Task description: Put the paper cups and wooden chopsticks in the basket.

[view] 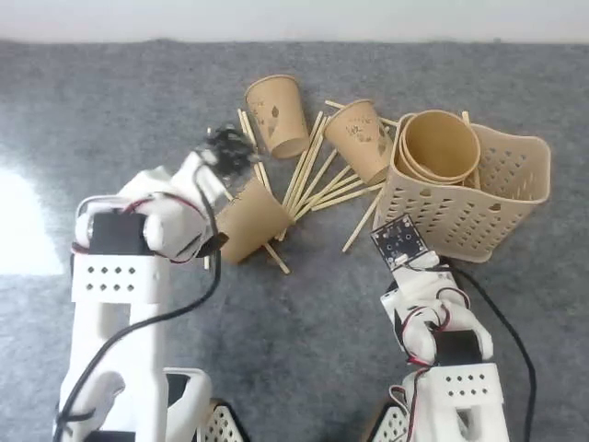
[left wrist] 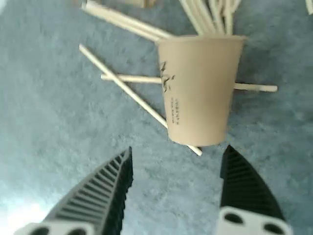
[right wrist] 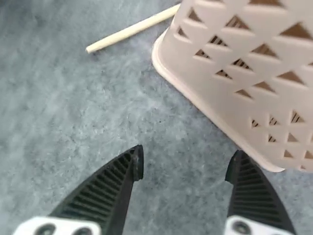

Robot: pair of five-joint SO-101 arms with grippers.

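Basket [view: 515, 198] at three o'clock on the grey carpet [view: 110, 120], standing upright, with a stack of paper cups [view: 440, 145] nested in its ten o'clock side. Out on the carpet, a first cup [view: 276, 115] lies on its side at twelve o'clock. A second cup [view: 362, 138] lies at one o'clock, just beside the basket. Wooden chopsticks [view: 313, 175] fan out between them, some reaching the basket's foot.

A third cup [left wrist: 200, 88] lies near nine o'clock across a couple of sticks, its narrow end toward the left gripper [left wrist: 177, 152]. That claw is spread wide, the cup just ahead of its tips and apart from both.

The right gripper [right wrist: 188, 152] hangs at four o'clock over bare carpet, claw likewise spread, with the basket's lower corner just beside one finger. A single chopstick [right wrist: 132, 30] lies beyond, running up to the basket wall.
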